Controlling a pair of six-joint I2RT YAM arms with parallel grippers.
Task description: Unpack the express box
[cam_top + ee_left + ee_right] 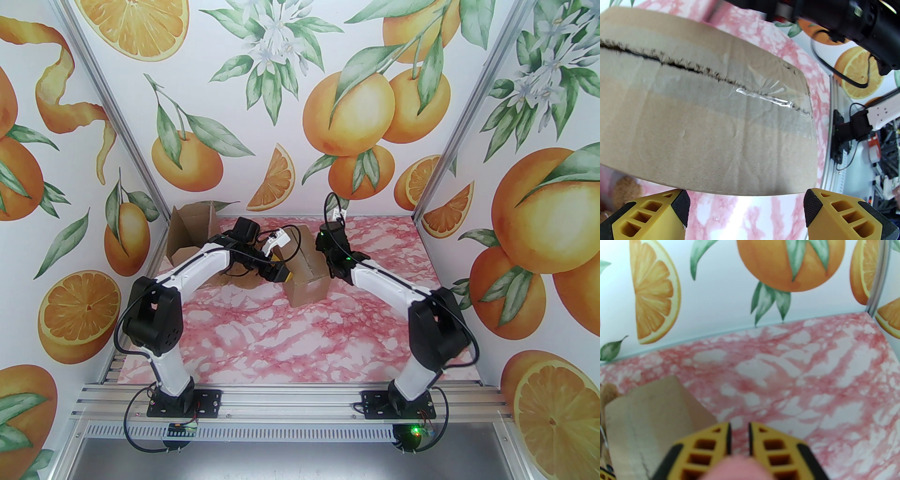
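A brown cardboard box point(307, 276) lies on the pink marbled table point(281, 337), its clear-taped top seam point(750, 90) torn into a ragged slit. My left gripper point(285, 275) is at the box's left side. In the left wrist view it point(746, 206) stands open, its yellow fingers point(656, 215) just short of the box point(705, 117) edge and holding nothing. My right gripper point(326, 244) sits by the box's far right end. In the right wrist view its fingertips point(739, 436) are almost together, with a blurred pink object point(740, 468) between the finger bases and the box point(654, 413) at lower left.
A second cardboard box point(187, 229) stands opened at the back left corner. A brown fuzzy thing point(625, 189) lies on the table left of the taped box, also visible as a fuzzy patch point(609, 390). Patterned walls close in the back and both sides.
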